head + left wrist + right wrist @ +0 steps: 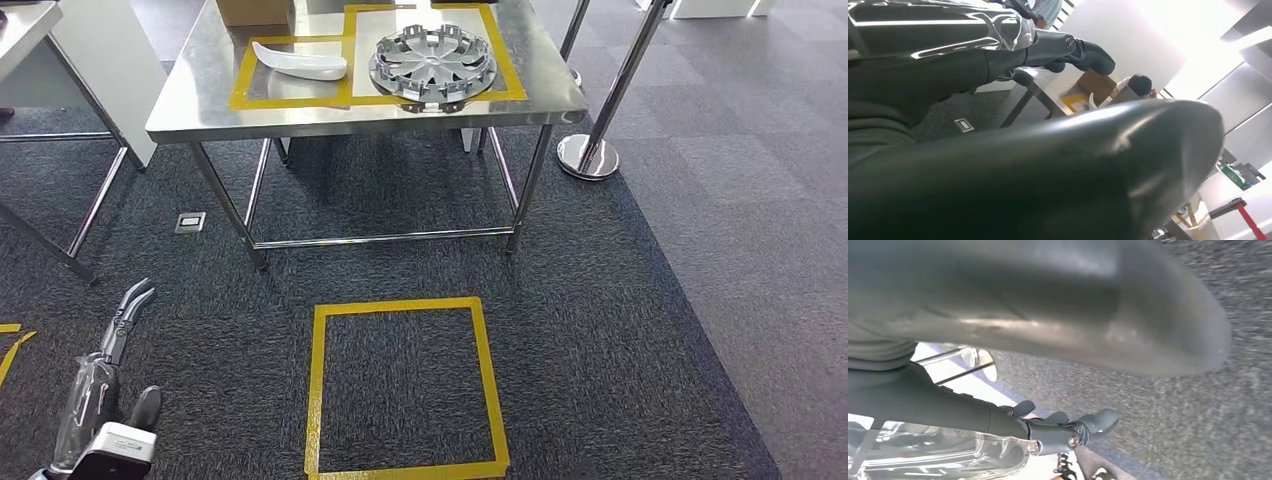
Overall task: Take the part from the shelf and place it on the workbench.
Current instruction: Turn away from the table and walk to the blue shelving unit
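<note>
Where carpet spreads, stanchion (590, 150) beside workbench (190, 100), taped square (403, 385) before it

The workbench (200, 95) is finished in bright stainless steel, and yellow tape (290, 102) outlines rectangles on its top. A white curved part (300, 62) is noted within one outline, a silver-grey spoked wheel cover (432, 66) within the other. The carpet (620, 330) is dark grey with a fine speckled weave (paler grey tiles lie to the right). A yellow tape square (400, 385) is marked on it. The barrier post base (588, 157) is chrome. The left hand (120, 330) is dark grey, its forearm dark too.
</note>
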